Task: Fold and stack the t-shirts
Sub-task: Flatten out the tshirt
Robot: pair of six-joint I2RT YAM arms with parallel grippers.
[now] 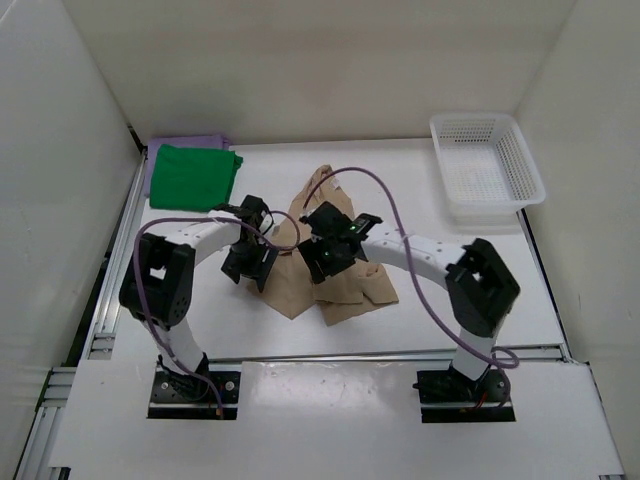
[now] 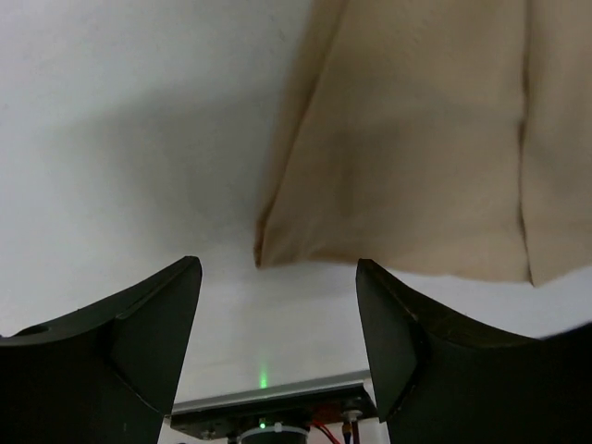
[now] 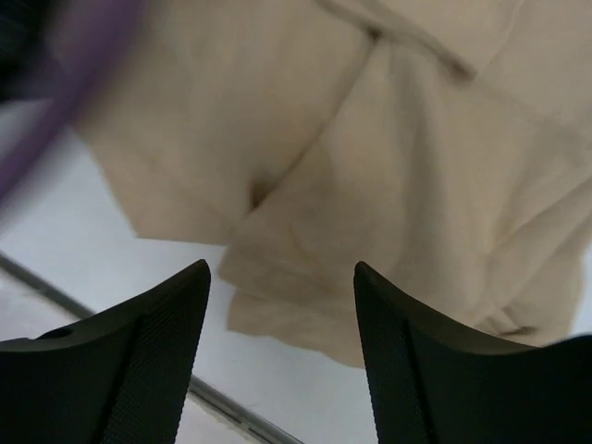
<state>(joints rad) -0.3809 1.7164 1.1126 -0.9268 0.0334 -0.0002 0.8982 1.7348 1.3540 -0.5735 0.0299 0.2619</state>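
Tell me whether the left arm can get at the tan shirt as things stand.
Probably yes: the left gripper hangs open at the tan shirt's corner, with nothing between its jaws and the cloth.

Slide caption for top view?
Left gripper and right gripper open at rumpled tan shirt; green shirt stacked on purple shirt.

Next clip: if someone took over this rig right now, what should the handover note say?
Left tool: open, empty, at the left edge of the tan shirt.
Right tool: open, empty, above the same shirt.
Done: green shirt lies folded on the lavender shirt in the far left corner.
Left: the tan shirt lies rumpled mid-table; finish folding it and add it to the stack.
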